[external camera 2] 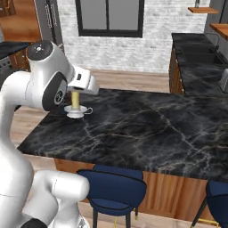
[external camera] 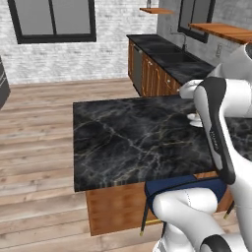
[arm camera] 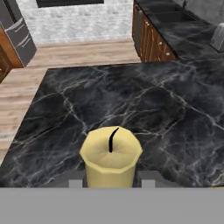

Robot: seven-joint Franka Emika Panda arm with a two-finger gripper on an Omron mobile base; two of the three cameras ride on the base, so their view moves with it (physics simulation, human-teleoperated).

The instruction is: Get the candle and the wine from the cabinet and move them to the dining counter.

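One candle (external camera 2: 75,103) sits in its saucer above the counter (external camera 2: 147,129) near a corner, pinched by the tool (arm camera: 111,183); it should lower it and release gently, then lift straight up.

No text, label, brand, number or sign can be read anywhere — nothing legible on any surface.

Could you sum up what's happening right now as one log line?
stage: placing candle | fingers: closed on candle | holder: held above dining counter | wine: not yet brought
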